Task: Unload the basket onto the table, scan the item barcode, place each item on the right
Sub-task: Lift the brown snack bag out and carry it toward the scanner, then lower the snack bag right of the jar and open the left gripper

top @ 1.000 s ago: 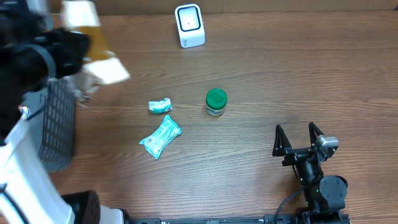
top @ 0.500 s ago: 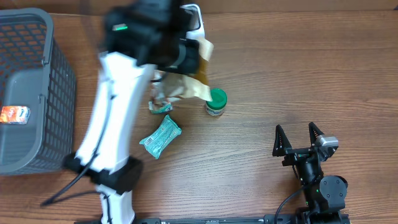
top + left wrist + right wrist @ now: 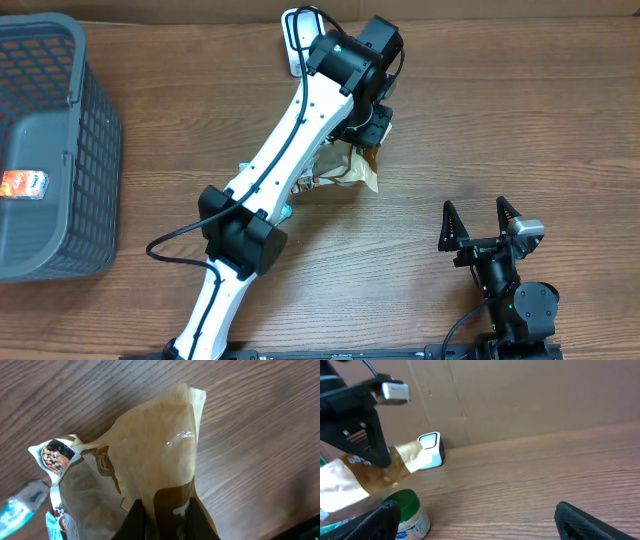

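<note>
Wood-grain table [image 3: 500, 120] before a cardboard wall [image 3: 520, 395]: left claw [image 3: 167, 512] pinches a brown pouch [image 3: 150, 450], right claw [image 3: 475, 206] gapes empty.

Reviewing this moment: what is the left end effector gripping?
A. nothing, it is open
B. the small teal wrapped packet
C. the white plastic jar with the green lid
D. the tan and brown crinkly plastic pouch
D: in the left wrist view the left end effector is shut on one end of the tan and brown crinkly plastic pouch, while the white plastic jar with the green lid stands free on the table.
</note>
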{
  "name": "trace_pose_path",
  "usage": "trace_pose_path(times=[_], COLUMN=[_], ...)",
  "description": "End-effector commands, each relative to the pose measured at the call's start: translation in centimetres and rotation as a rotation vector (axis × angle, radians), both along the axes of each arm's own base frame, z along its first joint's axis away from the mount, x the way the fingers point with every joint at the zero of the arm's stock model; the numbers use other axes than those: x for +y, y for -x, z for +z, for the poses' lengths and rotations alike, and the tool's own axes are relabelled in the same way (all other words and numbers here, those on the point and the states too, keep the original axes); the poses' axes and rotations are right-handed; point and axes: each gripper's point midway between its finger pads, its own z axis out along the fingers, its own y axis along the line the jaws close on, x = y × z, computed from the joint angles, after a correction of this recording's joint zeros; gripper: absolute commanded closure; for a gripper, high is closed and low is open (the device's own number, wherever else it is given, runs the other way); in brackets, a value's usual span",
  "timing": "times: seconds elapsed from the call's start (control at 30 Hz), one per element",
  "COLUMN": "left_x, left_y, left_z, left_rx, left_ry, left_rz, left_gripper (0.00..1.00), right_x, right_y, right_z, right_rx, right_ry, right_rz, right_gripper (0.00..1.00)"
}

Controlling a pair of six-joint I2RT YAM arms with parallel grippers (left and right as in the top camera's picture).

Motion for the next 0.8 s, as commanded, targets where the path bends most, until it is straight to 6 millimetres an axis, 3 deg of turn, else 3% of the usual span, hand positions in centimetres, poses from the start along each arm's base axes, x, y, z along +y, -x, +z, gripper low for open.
trace_pose_path(times=[0.0,0.37,0.5,0.77], left_x=[-0.3,-5.9,-7.6,-11.4], left_y=[-0.9,-3.7,-2.4,0.6], left_z=[0.5,2.9,2.7,0.0], left_rx=[-0.053,-0.294,-0.334,-0.366], left_ry=[0.016,0.198,0.183,0.150], left_rz=[-0.066,-0.351,-0.514,-0.820], left_gripper=[0.96,0.96,0.96,0.96], right_x=[0.1,0.1,0.1,0.1], right_y=[0.0,0.0,0.0,0.0], right_z=[-0.2,-0.2,-0.2,-0.2], right_rx=[-0.004,-0.004,-0.004,-0.004], right_ry=[-0.003,-0.003,-0.003,-0.003], right_rz=[0.003,0.003,0.003,0.003], right_gripper=[0.00,0.00,0.00,0.00])
